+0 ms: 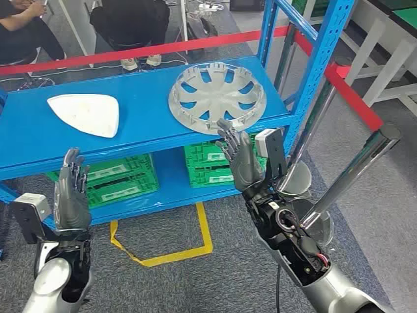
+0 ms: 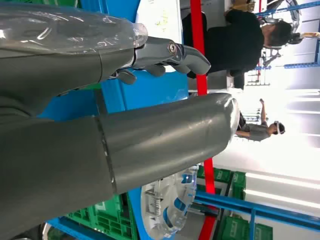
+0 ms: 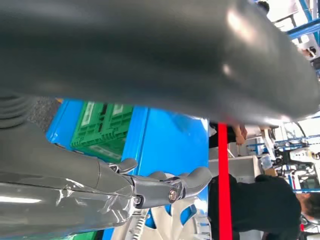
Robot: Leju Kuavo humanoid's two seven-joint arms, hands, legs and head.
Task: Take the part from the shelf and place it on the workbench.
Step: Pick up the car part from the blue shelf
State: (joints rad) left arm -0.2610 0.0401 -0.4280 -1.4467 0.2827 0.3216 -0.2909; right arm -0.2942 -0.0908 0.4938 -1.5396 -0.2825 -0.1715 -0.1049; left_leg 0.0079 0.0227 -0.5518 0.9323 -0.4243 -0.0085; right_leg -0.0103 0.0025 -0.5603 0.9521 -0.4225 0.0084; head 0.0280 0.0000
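A silver wheel cover (image 1: pixel 217 96) lies flat on the right side of the blue shelf's top board (image 1: pixel 137 111); its rim also shows in the left wrist view (image 2: pixel 170 205) and the right wrist view (image 3: pixel 166 225). My right hand (image 1: pixel 240 156) is raised just in front of the shelf edge below the cover, fingers spread, holding nothing. My left hand (image 1: pixel 71 192) is up at the lower left, fingers apart and empty, short of the shelf. A white teardrop-shaped panel (image 1: pixel 86 113) lies on the left of the same board.
Green crates (image 1: pixel 120 177) sit on the lower shelf. A blue upright post (image 1: pixel 322 59) stands to the right of the cover. Red barrier tape (image 1: pixel 147 49) runs behind the shelf, with seated people (image 1: pixel 133 19) beyond it. Yellow floor tape (image 1: pixel 162 251) marks the carpet.
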